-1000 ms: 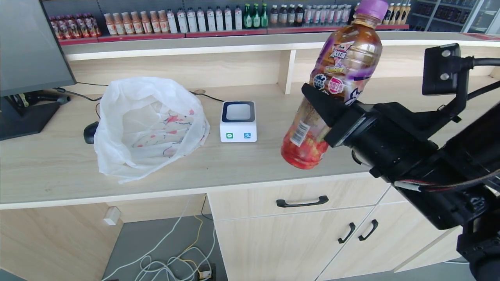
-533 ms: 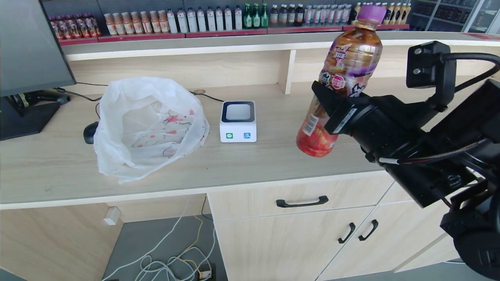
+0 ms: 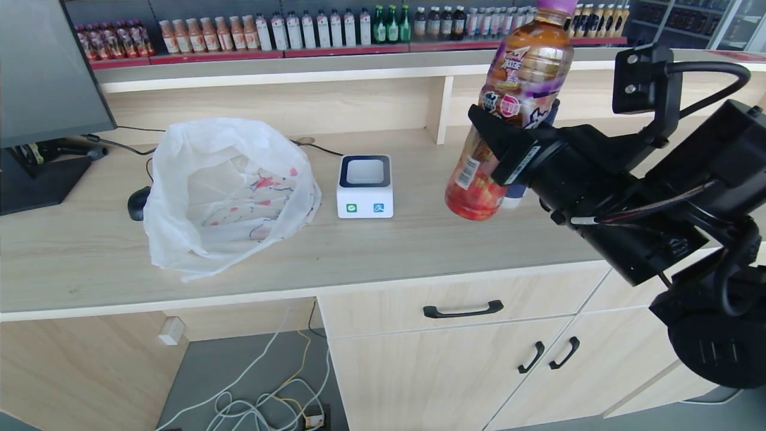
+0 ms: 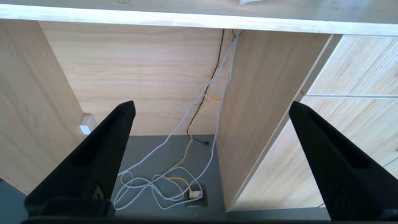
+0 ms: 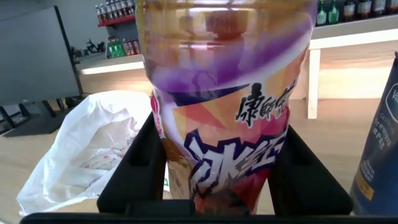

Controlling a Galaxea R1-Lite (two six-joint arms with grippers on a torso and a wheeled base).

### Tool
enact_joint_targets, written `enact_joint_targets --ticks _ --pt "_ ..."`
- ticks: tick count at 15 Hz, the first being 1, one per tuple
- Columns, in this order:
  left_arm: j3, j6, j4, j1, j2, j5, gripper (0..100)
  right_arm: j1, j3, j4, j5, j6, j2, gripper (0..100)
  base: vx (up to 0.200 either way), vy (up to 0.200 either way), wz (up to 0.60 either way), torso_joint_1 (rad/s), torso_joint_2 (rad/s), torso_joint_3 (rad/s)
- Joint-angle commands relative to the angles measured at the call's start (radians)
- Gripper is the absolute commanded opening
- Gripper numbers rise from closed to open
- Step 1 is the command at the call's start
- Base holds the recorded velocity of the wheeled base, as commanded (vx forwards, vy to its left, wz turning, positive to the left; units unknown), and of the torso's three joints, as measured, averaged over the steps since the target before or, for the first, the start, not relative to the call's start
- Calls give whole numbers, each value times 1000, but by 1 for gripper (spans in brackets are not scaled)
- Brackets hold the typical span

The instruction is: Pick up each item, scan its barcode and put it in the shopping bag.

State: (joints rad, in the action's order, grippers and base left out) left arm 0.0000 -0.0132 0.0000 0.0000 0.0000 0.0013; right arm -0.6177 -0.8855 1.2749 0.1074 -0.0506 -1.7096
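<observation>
One purple-labelled drink bottle (image 3: 529,63), barcode patch (image 3: 466,173) showing, clamped in right tool (image 3: 516,123), left tool (image 4: 211,106) spread apart.

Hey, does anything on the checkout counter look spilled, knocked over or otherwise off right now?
Nothing stands out. The bottle leans in the right gripper above the counter, capped, and the lean is just the grip. The shopping bag stands open and the scanner sits flat beside it. No spill shows.

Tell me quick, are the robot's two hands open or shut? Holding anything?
Left gripper: open, nothing in it.
Right gripper: shut on the bottle.
</observation>
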Motion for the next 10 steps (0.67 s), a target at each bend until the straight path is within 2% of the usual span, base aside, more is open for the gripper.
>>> enact_joint_targets --ticks 1,6,10 --pt "0 -1 -2 0 0 0 100 27 25 26 -2 -6 -8 0 0 0 0 0 0 0" --pt "0 -1 0 0 0 0 100 39 66 77 -3 -43 24 0 0 0 0 0 0 0" --pt "0 9 0 0 0 0 100 92 99 98 -6 -46 31 0 0 0 0 0 0 0"
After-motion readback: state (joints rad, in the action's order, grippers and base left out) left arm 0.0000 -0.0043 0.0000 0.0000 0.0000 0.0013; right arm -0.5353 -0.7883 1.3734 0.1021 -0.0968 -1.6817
